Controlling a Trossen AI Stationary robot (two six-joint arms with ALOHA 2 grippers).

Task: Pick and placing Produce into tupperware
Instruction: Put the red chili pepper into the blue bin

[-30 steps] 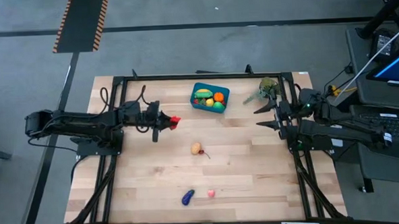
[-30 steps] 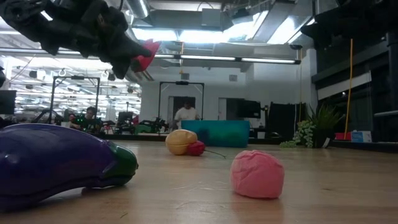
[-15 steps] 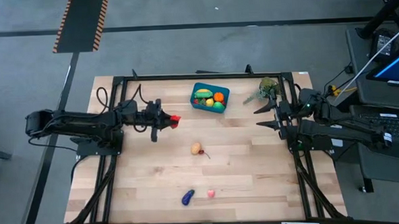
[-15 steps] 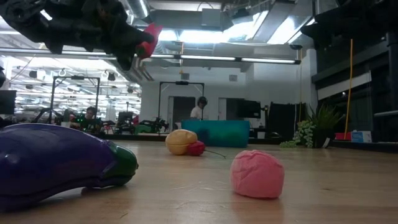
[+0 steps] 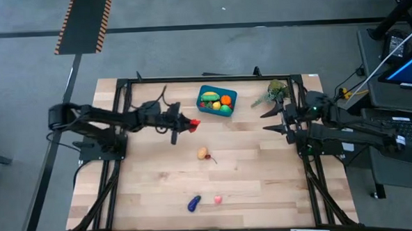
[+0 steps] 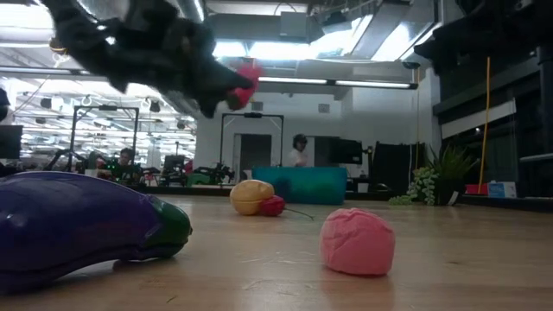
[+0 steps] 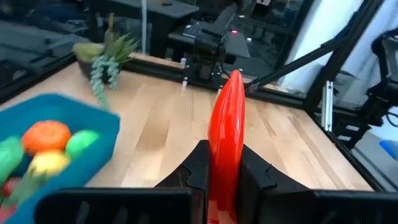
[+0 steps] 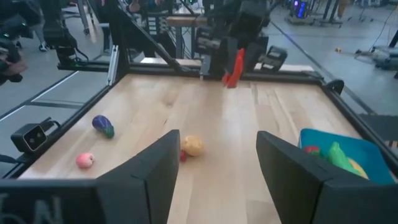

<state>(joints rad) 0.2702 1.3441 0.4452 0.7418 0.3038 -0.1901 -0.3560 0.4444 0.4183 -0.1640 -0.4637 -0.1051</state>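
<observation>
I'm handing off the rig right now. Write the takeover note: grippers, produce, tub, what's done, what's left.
Left gripper: shut on the red pepper, held above the table near the teal tub.
Right gripper: open, empty, waiting at the table's right side by the plant sprig.
Done: several pieces lie in the tub.
Left: drop the pepper in, then the tan piece with the small red one, the purple eggplant and the pink piece.

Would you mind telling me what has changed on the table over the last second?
The left tool, shut on the red pepper, carried it toward the teal tub. The right tool, the tan piece, purple eggplant and pink piece stayed put.
</observation>
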